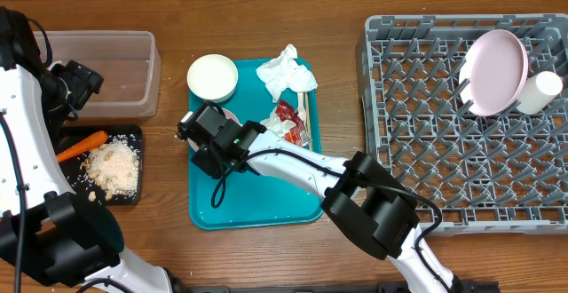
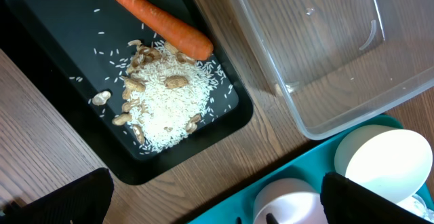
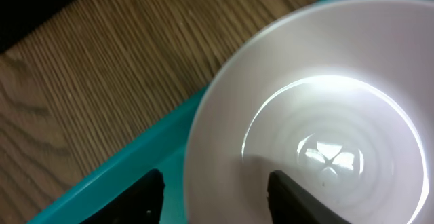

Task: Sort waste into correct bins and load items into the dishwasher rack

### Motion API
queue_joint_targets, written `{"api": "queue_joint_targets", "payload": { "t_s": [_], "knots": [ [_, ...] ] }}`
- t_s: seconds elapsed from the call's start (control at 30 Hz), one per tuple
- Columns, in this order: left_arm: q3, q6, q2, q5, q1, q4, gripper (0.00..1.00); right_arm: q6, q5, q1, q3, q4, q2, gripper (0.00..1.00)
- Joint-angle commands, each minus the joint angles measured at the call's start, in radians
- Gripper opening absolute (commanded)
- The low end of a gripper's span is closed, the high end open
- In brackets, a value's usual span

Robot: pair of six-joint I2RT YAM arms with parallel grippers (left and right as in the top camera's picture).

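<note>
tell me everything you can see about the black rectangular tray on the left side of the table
The black rectangular tray looks like matte plastic, with rounded corners and a shallow raised rim. It lies flat on the wooden table, beside the clear plastic bin and close to the teal tray. In it lie a whole orange carrot and a pile of white rice with tan peanuts mixed in, plus stray grains scattered across its floor.
</note>
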Motion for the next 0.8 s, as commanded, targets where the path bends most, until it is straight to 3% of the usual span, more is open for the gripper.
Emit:
{"api": "queue_joint_targets", "payload": {
  "t_s": [0.0,0.13,0.3,0.4,0.43,0.5,0.53,0.77],
  "knots": [
    [0.014,-0.017,-0.019,0.0,-0.004,0.001,1.0,0.004,0.002,-0.003,0.055,-0.042,-0.001,0.4],
    [0.014,-0.017,-0.019,0.0,-0.004,0.001,1.0,0.055,0.001,-0.003,0.104,-0.069,-0.007,0.28],
    [0.014,-0.017,-0.019,0.0,-0.004,0.001,1.0,0.091,0.002,-0.003,0.147,-0.098,-0.058,0.27],
    [0.014,-0.018,-0.019,0.0,-0.004,0.001,1.0,0.126,0.001,-0.009,0.148,-0.102,-0.113,0.14],
    [0.014,-0.017,-0.019,0.0,-0.004,0.001,1.0,0.128,0.001,-0.012,0.148,-0.109,-0.122,0.15],
    [0.014,-0.017,-0.019,0.0,-0.004,0.001,1.0,0.124,0.002,-0.022,0.148,-0.14,-0.13,0.33],
    [0.014,-0.017,-0.019,0.0,-0.004,0.001,1.0,0.124,0.002,-0.025,0.147,-0.152,-0.13,0.35],
    [0.014,-0.017,-0.019,0.0,-0.004,0.001,1.0,0.125,0.0,-0.029,0.068,-0.169,-0.076,0.35]
  ]
}}
